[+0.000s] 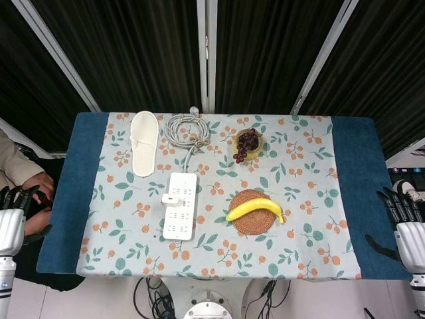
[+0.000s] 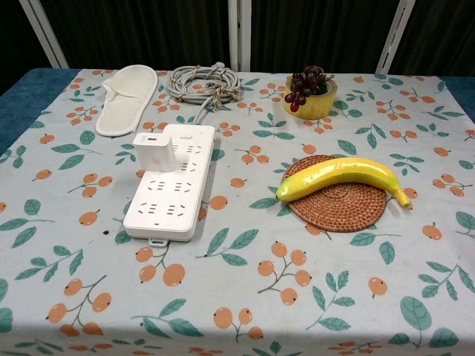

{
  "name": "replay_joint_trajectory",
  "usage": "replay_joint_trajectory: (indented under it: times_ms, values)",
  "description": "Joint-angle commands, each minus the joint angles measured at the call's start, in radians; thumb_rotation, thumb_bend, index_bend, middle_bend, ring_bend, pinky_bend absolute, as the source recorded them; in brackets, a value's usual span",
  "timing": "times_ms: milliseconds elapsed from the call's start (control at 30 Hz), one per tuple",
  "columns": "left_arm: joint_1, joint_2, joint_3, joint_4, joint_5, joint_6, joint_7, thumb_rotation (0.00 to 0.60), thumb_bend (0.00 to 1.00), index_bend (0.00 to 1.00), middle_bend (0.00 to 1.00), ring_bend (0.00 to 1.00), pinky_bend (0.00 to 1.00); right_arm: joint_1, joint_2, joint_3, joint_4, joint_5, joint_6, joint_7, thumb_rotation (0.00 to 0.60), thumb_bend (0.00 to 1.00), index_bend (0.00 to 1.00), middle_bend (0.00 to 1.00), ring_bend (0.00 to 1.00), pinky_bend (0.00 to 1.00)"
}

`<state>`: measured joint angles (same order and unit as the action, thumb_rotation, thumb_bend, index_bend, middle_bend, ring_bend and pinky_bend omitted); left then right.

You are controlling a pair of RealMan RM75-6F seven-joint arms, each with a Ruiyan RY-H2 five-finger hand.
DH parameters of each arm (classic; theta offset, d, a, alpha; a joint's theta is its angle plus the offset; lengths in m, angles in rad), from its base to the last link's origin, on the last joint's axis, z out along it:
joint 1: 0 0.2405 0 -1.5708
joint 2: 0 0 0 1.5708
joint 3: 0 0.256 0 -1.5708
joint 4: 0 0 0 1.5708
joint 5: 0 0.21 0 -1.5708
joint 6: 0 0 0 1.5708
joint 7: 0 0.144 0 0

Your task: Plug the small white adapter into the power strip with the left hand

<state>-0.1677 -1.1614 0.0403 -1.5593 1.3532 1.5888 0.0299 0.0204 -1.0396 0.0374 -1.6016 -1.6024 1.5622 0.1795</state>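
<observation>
Dark curtains with pale metal uprights behind; tabletop covered by a blue cloth with a floral runner of orange fruit and green leaves over it. On the runner, left of centre: white power strip lying lengthwise, its grey cable coiled at the far end. The small white adapter stands upright on the strip's far left corner, seated in a socket as far as can be told; no gap visible under it, though the prongs themselves are hidden. White slipper lies near the far left, apart from the strip. Yellow bowl of dark grapes sits far centre-right. Banana rests across a round woven coaster, to the right of the strip. Left hand is off the tabletop at the left edge of the head view, holding nothing, fingers extended and pointing up, well apart from the adapter. Right hand is likewise off the right edge, empty, fingers loosely spread. Neither hand appears in the chest view. A seated person's hand shows just beside the left hand. Judgement: the plugging looks done, adapter released and standing unaided; nothing obvious remains beyond confirming it is fully seated.
</observation>
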Motion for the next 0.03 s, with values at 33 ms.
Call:
replay_joint_trajectory:
  times_ms: [33]
  values:
    - [0.029,-0.003,0.019,-0.027,0.019,0.01,0.018,0.6,0.12,0.15,0.15,0.03,0.0,-0.011,-0.012,-0.004,-0.008,0.007,0.01,-0.035,0.6,0.13,0.0,0.01,0.0,0.0]
